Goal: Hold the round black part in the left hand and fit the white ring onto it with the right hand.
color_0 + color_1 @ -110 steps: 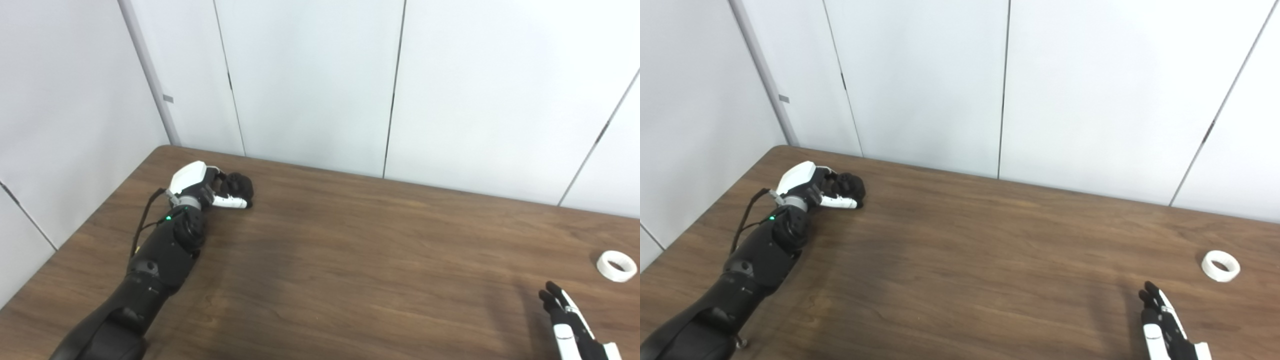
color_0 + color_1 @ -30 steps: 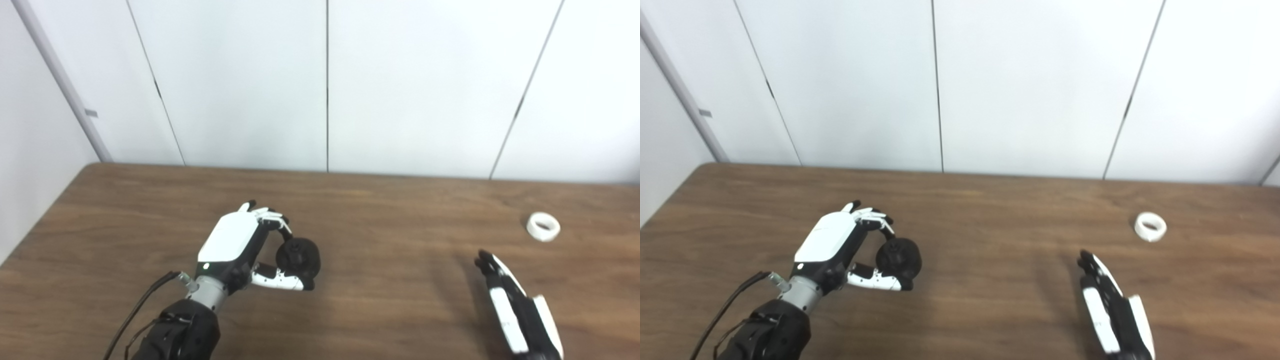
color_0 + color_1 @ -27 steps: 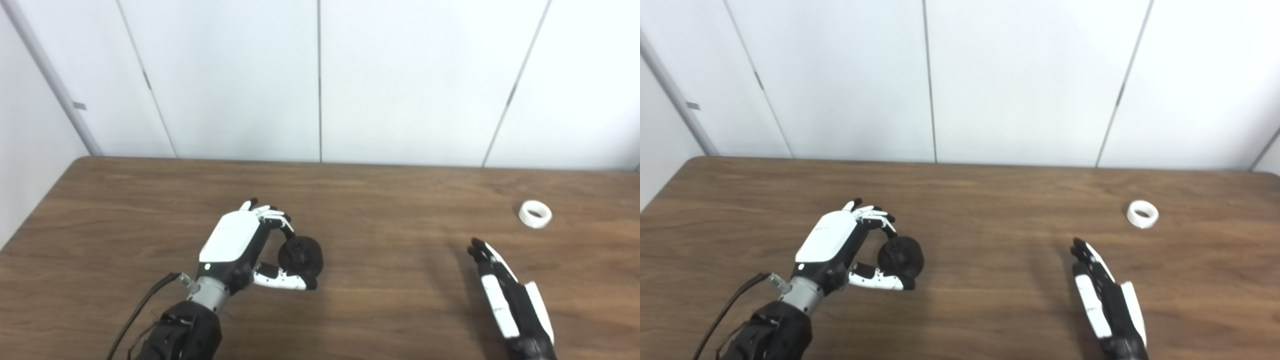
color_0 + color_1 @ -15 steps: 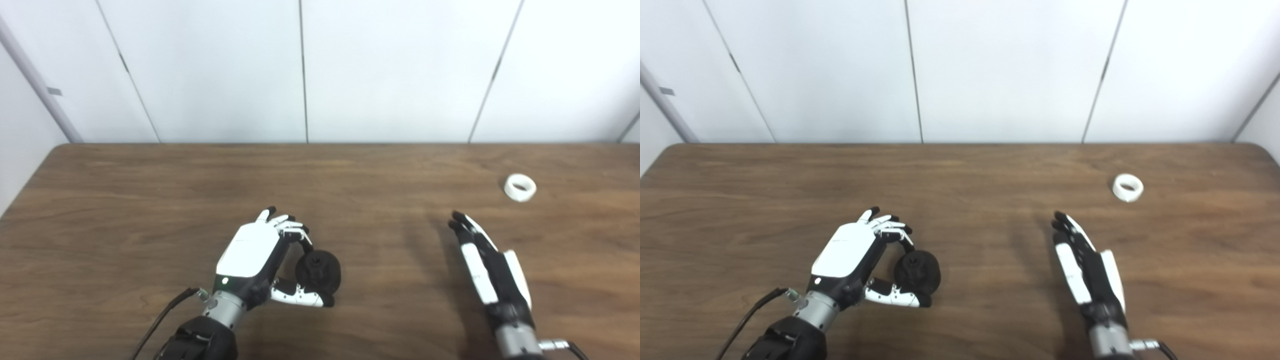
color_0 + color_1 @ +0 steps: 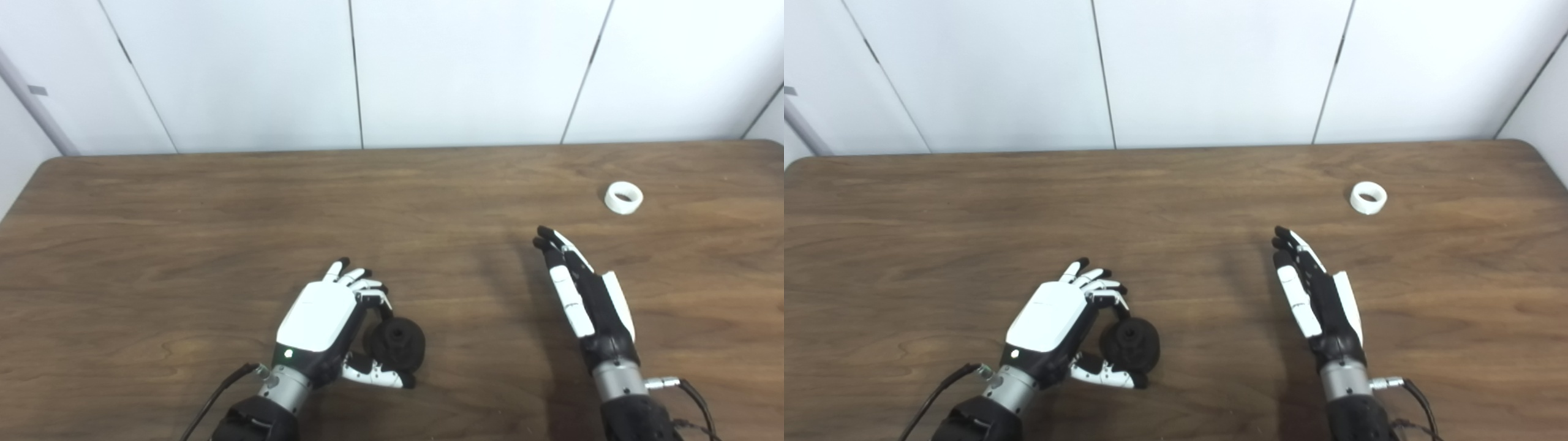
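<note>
Left eye view shows the left hand (image 5: pixel 318 318) low and left of centre, fingers and thumb curled around the black part (image 5: pixel 398 341), which sits between them, close over the table (image 5: pixel 184 245); whether it touches the wood cannot be told. The right hand (image 5: pixel 585 294) lies lower right, fingers straight, close together and empty, pointing toward the upper left. The ring (image 5: pixel 623 198) lies flat on the table at upper right, well apart from those fingertips.

Risks, as I judge them: the ring is small and low, so straight fingers coming in flat could nudge it and send it sliding toward the table's right edge instead of picking it up. A pinch on one side of it could tip it up and let it roll. The part appears held only at its rim between fingertips and thumb, so pressing the ring on could twist it in the grip or push it out. The part's central hole faces roughly up and toward the camera.

No containers are in view; nothing holds anything else.
</note>
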`<state>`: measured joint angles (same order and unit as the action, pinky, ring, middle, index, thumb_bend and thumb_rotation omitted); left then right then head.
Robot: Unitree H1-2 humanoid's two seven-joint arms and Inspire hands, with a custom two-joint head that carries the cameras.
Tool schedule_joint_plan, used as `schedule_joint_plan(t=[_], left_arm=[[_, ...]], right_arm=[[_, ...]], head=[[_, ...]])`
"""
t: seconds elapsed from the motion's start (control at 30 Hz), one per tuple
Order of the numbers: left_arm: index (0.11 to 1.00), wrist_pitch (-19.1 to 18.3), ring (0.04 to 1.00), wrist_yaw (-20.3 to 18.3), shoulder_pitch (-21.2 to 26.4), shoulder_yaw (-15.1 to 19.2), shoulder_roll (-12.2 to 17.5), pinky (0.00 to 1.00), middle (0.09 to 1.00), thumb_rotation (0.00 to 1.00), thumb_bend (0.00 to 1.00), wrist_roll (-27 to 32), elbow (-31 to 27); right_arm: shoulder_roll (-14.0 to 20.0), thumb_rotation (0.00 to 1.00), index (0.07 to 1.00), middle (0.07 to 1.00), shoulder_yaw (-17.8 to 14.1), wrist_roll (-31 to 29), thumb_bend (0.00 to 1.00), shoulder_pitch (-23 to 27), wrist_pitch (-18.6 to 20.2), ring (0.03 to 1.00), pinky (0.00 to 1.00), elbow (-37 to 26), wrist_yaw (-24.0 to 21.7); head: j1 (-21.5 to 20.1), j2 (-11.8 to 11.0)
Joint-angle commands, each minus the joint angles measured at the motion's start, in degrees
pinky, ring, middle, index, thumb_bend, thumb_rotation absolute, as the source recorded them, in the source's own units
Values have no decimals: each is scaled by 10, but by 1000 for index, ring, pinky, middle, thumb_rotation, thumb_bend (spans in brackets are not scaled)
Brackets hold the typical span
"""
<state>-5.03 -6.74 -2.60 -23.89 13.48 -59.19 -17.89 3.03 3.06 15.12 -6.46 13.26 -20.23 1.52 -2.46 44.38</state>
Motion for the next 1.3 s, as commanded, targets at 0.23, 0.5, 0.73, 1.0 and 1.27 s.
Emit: schedule_joint_plan(t=[0.23,0.5,0.73,1.0,1.27], left_arm=[[485,32,891,52,-1,-5,-1,1000,780,56,524,-34,28],[485,41,890,73,-1,-2,-3,1000,779,56,524,-33,46],[485,41,888,83,-3,-4,-4,1000,780,57,525,-33,56],[485,40,888,80,-5,-2,0,1000,780,57,525,-27,60],[485,49,881,84,-6,6,11,1000,775,57,525,-18,67]], right_arm=[[-6,1000,888,883,-15,-26,595,20,18,936,1000,-39,-2],[0,1000,895,892,-27,-47,580,28,19,944,1000,-45,-4],[20,951,896,906,-43,-46,517,46,15,935,990,-45,-3],[50,674,832,865,-73,11,624,86,57,855,772,-58,14],[94,404,801,739,-97,36,678,134,80,711,630,-50,10]], head=[[-4,4],[-12,5],[-21,2],[-51,-4],[-98,-10]])
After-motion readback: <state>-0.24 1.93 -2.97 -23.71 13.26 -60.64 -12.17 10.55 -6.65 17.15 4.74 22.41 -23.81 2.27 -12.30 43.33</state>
